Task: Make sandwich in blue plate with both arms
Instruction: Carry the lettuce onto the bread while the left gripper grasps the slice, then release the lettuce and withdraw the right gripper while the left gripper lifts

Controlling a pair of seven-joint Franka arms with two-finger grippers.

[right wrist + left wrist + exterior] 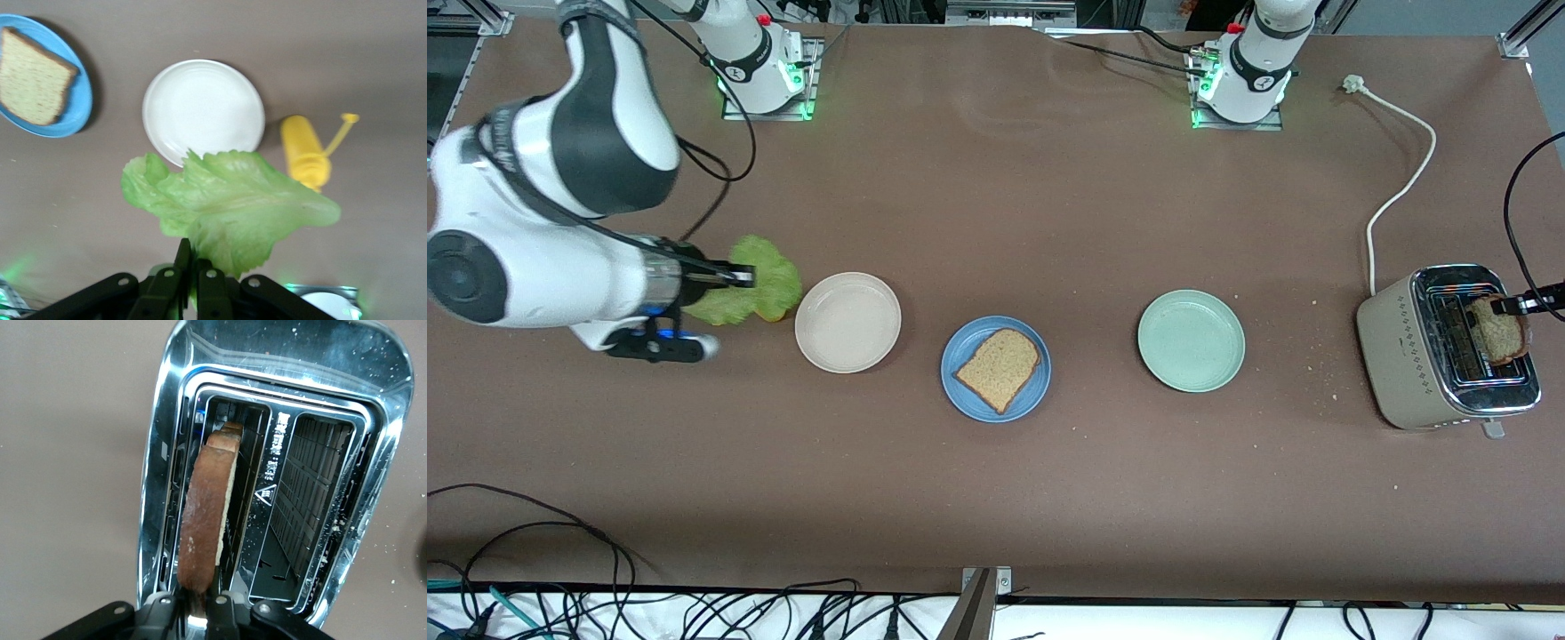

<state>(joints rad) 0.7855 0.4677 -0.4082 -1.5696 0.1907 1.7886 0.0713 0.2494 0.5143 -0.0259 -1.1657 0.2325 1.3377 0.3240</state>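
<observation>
A ruffled green lettuce leaf [227, 207] is pinched by the black two-finger right gripper [190, 283], whose fingers are pressed together on the leaf's edge. The leaf is held in the air over the brown table [996, 498], just beside a round beige plate [847, 321]. A yellow squeeze bottle [305, 151] is seen lying on the table under the leaf's stem end.

The round mid-blue plate [969, 391] is found past the beige plate, toward the left arm's end. One square brown bread slice [1000, 367] is laid flat in it. A round pale green plate [1191, 340] is seen farther along.

A second brown bread slice [208, 520] is gripped by its crust in the black left gripper [199, 607]. It is held on edge, partly inside one slot of the beige and silver toaster [1396, 356].
</observation>
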